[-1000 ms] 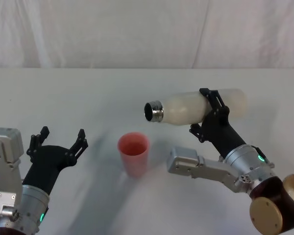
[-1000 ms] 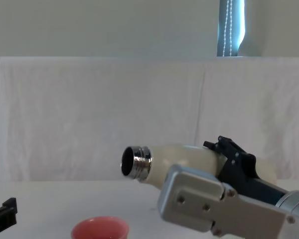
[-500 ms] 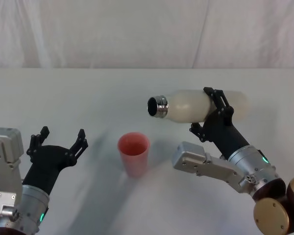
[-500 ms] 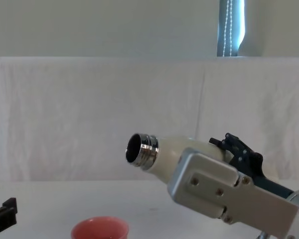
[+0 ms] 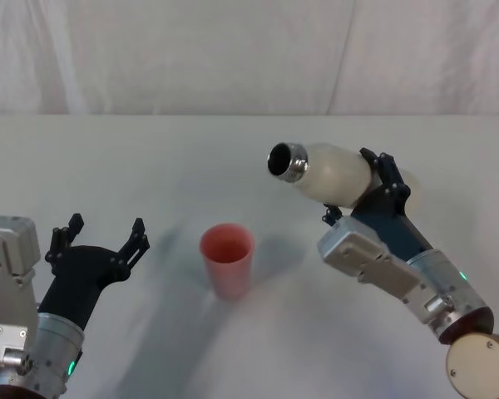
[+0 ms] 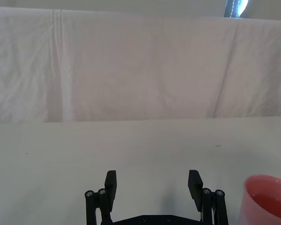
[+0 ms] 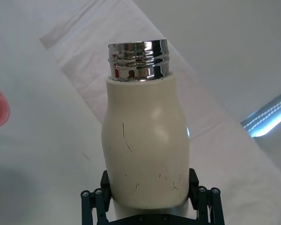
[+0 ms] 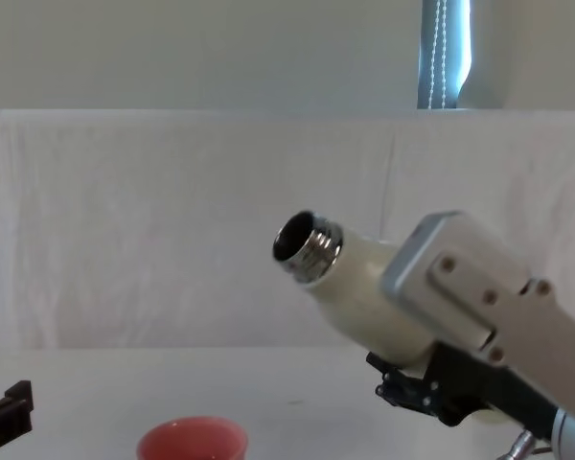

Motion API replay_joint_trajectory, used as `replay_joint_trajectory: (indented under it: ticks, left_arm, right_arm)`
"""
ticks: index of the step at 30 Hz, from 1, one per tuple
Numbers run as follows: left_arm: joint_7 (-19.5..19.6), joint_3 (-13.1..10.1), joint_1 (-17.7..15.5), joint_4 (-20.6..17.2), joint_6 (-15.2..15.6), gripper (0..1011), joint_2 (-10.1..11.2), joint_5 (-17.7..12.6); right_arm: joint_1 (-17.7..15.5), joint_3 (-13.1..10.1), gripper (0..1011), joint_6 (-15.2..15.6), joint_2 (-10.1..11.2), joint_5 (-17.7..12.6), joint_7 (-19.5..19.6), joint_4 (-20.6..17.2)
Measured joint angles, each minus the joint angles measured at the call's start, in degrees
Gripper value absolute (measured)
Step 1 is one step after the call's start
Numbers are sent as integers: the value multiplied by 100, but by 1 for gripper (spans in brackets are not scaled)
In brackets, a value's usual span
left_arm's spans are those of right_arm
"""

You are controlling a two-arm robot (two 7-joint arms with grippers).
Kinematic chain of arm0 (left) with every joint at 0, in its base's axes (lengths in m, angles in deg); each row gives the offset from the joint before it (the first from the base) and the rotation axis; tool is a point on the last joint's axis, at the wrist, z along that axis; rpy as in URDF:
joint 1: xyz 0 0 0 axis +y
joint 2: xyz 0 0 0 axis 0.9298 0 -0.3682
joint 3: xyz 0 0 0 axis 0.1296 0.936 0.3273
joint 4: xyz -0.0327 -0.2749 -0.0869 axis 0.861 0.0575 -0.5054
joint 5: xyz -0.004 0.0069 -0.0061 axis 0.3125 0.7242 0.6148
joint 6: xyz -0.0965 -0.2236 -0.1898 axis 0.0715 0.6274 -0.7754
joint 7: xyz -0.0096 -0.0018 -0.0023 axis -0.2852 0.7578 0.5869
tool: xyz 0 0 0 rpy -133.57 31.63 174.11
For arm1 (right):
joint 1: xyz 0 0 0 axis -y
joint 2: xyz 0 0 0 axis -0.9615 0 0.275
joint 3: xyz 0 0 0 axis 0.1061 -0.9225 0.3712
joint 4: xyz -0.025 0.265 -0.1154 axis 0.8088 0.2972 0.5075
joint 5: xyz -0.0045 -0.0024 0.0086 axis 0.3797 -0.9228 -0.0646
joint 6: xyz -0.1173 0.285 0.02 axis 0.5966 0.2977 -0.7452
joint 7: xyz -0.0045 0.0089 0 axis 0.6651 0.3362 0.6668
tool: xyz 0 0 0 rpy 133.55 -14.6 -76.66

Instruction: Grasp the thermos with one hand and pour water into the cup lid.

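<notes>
My right gripper (image 5: 368,186) is around the cream-white thermos (image 5: 333,173), held in the air to the right of the cup lid. The thermos (image 8: 369,292) is tilted with its open chrome neck (image 5: 287,162) raised and pointing left. In the right wrist view the thermos (image 7: 145,145) sits between the black fingers (image 7: 203,199). No water shows. The salmon-pink cup lid (image 5: 227,260) stands upright on the table, its rim (image 8: 192,439) low in the chest view and its edge (image 6: 267,197) beside my left gripper. My left gripper (image 5: 100,243) rests open to the left of the cup lid, and its fingers (image 6: 111,183) hold nothing.
A white cloth hangs as a backdrop (image 8: 172,220) behind the table. Bare table lies between the left gripper and the cup lid.
The right arm has swung the thermos to the right and tipped its neck upward, away from over the cup lid. The left gripper and cup lid have not moved.
</notes>
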Motion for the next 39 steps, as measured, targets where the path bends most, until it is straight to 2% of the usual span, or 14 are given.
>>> replay_joint_trajectory:
  ticks: [8, 9, 17, 19, 21, 28, 39]
  left_arm:
    - [0, 0, 0, 0, 0, 1001, 0, 0]
    - [0, 0, 0, 0, 0, 1001, 0, 0]
    - [0, 0, 0, 0, 0, 1001, 0, 0]
    - [0, 0, 0, 0, 0, 1001, 0, 0]
    - [0, 0, 0, 0, 0, 1001, 0, 0]
    - [0, 0, 0, 0, 0, 1001, 0, 0]
    - [0, 0, 0, 0, 0, 1001, 0, 0]
  right_arm:
    - [-235, -279, 967, -60, -142, -781, -372, -248]
    - [-235, -279, 967, -60, -142, -781, -372, -248]
    - [-404, -570, 968, 61, -289, -1662, -839, -488]
    - [-422, -614, 967, 89, -309, -1797, -904, -519]
    - [-434, -649, 968, 112, -327, -1919, -952, -541]
    - [-478, -844, 968, 284, -434, -2666, -1250, -595]
    - [-500, -1015, 967, 502, -556, -3588, -1462, -558]
